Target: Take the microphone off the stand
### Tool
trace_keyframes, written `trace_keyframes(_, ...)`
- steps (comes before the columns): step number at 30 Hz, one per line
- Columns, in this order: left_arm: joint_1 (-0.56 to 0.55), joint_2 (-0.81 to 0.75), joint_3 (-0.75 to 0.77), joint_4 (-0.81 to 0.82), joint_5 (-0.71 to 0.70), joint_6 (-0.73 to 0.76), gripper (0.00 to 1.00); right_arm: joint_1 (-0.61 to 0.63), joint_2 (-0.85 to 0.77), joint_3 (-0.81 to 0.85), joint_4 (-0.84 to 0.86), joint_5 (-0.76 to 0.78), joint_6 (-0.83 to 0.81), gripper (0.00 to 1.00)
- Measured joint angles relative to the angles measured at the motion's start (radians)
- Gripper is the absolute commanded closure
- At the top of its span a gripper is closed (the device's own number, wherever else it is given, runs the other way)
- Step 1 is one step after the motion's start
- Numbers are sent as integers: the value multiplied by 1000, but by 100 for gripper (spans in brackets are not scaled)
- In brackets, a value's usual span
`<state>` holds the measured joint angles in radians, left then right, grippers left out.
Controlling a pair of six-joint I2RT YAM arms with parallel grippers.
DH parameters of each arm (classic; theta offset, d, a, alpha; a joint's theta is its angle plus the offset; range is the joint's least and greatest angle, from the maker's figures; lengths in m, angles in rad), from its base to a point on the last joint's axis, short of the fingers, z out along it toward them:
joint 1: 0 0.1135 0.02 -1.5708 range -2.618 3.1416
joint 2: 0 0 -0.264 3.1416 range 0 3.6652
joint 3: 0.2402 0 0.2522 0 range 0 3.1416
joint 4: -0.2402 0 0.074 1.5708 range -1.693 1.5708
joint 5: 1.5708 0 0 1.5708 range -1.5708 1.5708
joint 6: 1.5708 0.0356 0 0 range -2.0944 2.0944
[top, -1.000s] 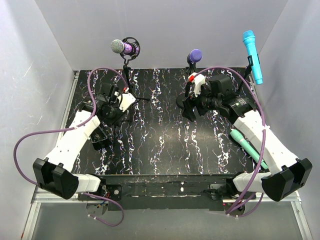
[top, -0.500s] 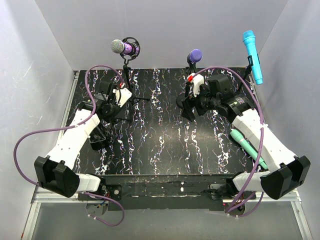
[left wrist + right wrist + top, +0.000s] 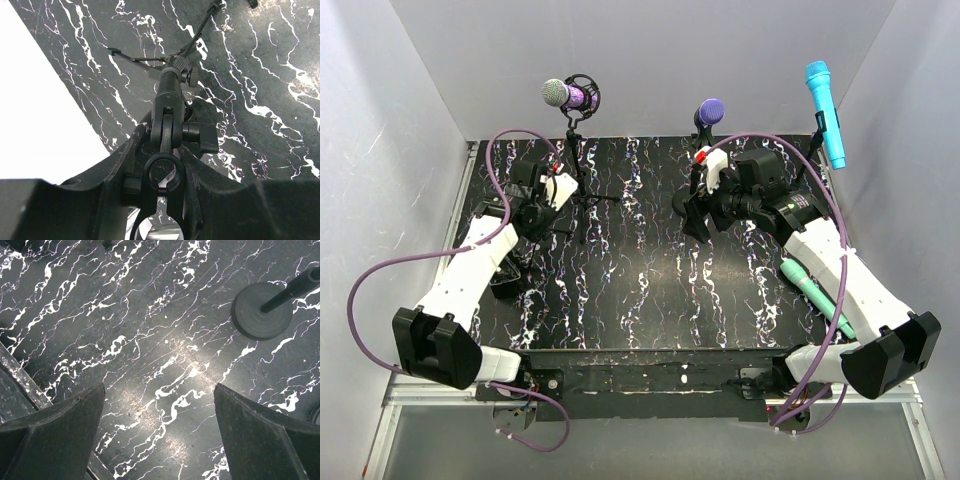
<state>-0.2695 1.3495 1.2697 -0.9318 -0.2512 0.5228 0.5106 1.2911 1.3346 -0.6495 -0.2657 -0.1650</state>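
Left wrist alone: stand [image 3: 167, 107] pivot tight in left hand [image 3: 163, 150].

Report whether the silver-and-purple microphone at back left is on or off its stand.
On: the microphone sits in the ring mount atop the upright stand.

Left jaws: stand post [image 3: 167, 112] fills the gap between them, closed against it on both sides. The tripod legs [image 3: 172, 60] spread over the desk [image 3: 260, 75] just beyond.

Right jaws: spread wide over bare desk. A round base [image 3: 262, 310] and its slanted pole [image 3: 295, 287] stand off to one side.

Top view: an open strip of desk runs between the arms. A teal microphone [image 3: 808, 288] lies beside the right arm. White walls [image 3: 650, 60] close off the back and both sides.
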Motion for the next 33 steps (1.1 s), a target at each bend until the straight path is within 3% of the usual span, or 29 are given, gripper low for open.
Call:
trace_keyframes(1,0,1,-4,2,1,2,95,0,0,0,0,-2,0,4)
trace_keyframes(2,0,3,-7,8,0,5,66,0,2,1,0,-3,0,4)
trace_keyframes(3,0,6,-8,15,-4,4,46,0,5,5,-2,-5,0,5)
trace_keyframes(4,0,10,-8,23,-8,3,36,0,10,11,-3,-7,0,4)
trace_keyframes(8,0,30,-7,82,-35,-6,23,0,28,30,-5,-7,-3,2)
trace_keyframes(19,2,-96,0,154,62,-65,16,0,28,38,-7,-94,-22,2)
trace_keyframes(26,2,-331,-70,356,224,-243,22,0,42,137,32,-211,7,6)
trace_keyframes(33,1,-176,-68,662,240,-364,29,0,48,233,103,-243,49,7)
